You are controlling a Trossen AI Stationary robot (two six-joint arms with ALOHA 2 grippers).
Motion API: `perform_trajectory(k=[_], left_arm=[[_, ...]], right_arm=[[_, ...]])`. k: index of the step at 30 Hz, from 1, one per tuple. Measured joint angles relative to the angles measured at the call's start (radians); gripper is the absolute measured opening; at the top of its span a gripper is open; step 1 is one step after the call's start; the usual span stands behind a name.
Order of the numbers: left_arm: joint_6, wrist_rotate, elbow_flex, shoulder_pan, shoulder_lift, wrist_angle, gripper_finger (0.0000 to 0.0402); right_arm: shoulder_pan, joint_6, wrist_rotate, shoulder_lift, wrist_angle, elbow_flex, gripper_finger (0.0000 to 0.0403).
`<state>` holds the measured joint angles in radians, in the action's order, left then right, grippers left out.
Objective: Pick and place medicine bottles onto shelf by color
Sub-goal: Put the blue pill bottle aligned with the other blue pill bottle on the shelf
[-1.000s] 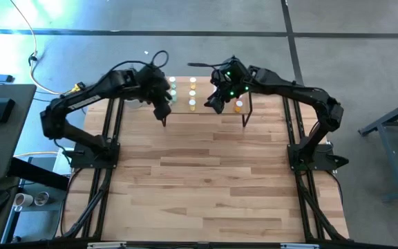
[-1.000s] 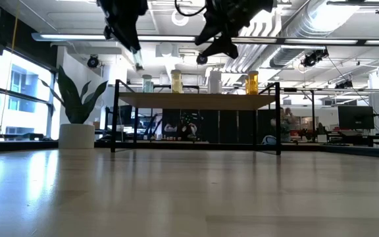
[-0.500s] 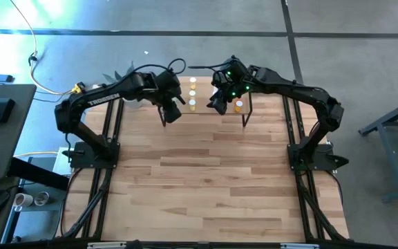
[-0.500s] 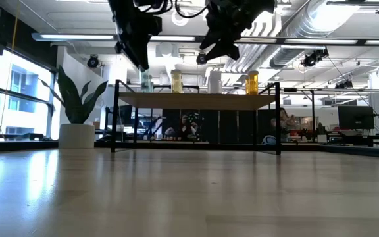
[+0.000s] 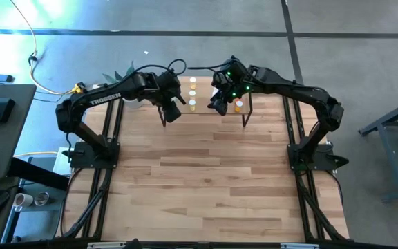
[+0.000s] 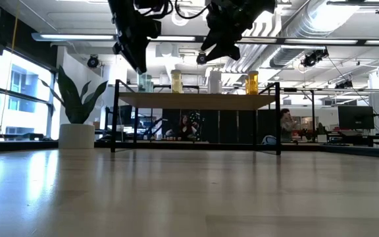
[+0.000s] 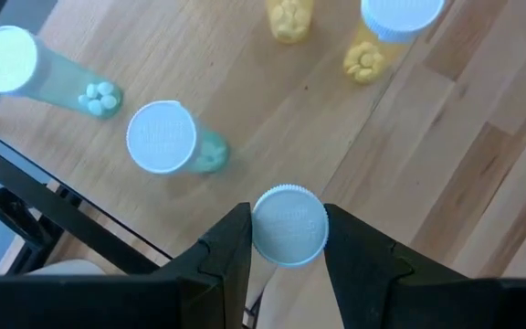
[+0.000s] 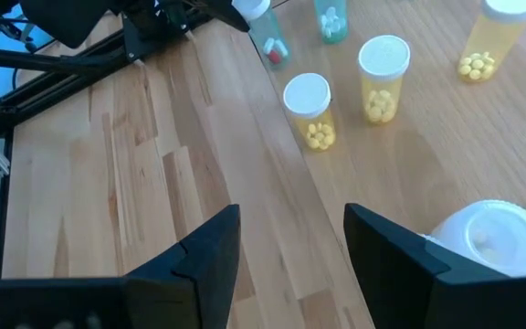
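since before, left gripper (image 7: pixel 288 228) lowered over shelf (image 7: pixel 245 100), jaws clamping white-capped bottle (image 7: pixel 289 224); right jaws gape empty.

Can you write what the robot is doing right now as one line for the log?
left end effector: shut on a white-capped bottle above shelf | right end effector: open, empty, over shelf

White-capped bottle (image 7: pixel 289 225) between the left hand's (image 7: pixel 286 239) fingers, above shelf (image 7: pixel 245 119).
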<state>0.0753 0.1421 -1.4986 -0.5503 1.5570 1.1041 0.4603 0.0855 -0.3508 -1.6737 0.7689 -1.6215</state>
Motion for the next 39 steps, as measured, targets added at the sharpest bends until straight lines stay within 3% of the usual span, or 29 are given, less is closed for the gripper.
perform_trajectory(k=[17, 39], left_arm=[[-0.008, 0.001, -0.001, -0.006, 0.008, -0.008, 0.0116], [-0.008, 0.000, -0.009, -0.006, 0.000, -0.007, 0.0187]], right_arm=[[0.000, 0.002, 0.000, 0.000, 0.006, 0.000, 0.0187], [0.000, 0.007, 0.000, 0.000, 0.014, 0.000, 0.0187]])
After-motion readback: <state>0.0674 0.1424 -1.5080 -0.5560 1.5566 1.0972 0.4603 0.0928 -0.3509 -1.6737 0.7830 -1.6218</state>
